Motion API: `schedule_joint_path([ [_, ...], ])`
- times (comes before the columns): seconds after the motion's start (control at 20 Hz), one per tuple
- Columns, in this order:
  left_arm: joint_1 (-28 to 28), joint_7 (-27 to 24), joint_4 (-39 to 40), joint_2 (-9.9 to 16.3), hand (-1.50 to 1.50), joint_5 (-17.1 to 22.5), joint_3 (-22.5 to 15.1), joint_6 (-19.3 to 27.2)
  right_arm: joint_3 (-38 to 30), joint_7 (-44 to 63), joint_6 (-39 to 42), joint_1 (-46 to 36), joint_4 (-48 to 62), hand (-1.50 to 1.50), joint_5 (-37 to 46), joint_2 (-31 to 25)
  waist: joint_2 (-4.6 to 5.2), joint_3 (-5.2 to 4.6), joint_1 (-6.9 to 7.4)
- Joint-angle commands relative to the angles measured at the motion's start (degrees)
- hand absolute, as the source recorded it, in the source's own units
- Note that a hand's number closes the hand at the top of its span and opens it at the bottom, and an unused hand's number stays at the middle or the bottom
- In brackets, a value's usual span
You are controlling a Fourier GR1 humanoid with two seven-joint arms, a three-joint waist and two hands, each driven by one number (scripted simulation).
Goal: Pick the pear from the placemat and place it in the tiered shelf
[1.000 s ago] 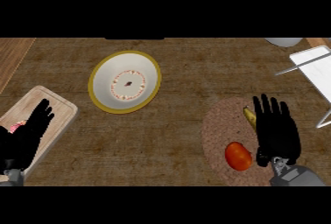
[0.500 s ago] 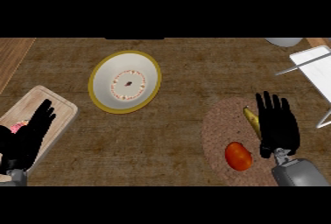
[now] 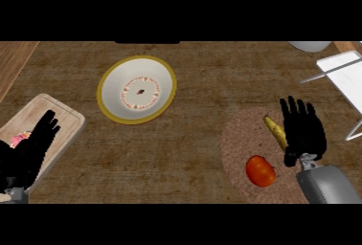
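Black right hand (image 3: pixel 304 130) on grey forearm; black left hand (image 3: pixel 28 150). Yellow banana (image 3: pixel 277 132), red-orange fruit (image 3: pixel 260 171), on speckled pinkish-brown placemat (image 3: pixel 240 143). At 10 o'clock, white plate (image 3: pixel 136 89), gold rim, dotted ring. Pale wooden board (image 3: pixel 42 115). White shelf (image 3: pixel 344 79). Mottled brown counter (image 3: pixel 176 158).

A plate (image 3: pixel 136 89) is set left of centre on the desk (image 3: pixel 191 139). A placemat (image 3: pixel 244 143) lies to the right, with two items on it. A board (image 3: pixel 53 119) is placed far left.
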Motion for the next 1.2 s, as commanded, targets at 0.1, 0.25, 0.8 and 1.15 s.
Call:
schedule_joint_path([
  [0.1, 0.85, 0.03, -0.40, 1.76, 0.00, 0.79, 3.44, -3.13, -2.39, -2.81, -4.89, -0.30, 7.22, 1.50, -0.14, 1.98, 0.22, 0.23, 0.10],
  [0.25, -1.32, -1.50, 2.51, -1.61, 0.00, -1.55, 1.86, -1.13, -1.82, -4.79, -3.42, -1.31, 8.00, 1.50, 1.14, 0.70, 0.25, 0.22, -0.02],
  [0.8, 2.64, -3.85, 1.11, -2.21, 0.00, -2.21, 2.91, -3.55, -5.67, -1.78, -6.33, -6.40, 7.14, 1.50, 2.76, 2.74, 0.24, 0.20, 0.20],
  [1.15, -1.92, 0.97, 0.73, -1.54, 0.00, -1.71, 1.87, -3.67, -25.72, 24.45, -4.95, -21.76, 14.13, 1.50, -4.49, 10.14, 0.86, 0.24, 1.82],
])
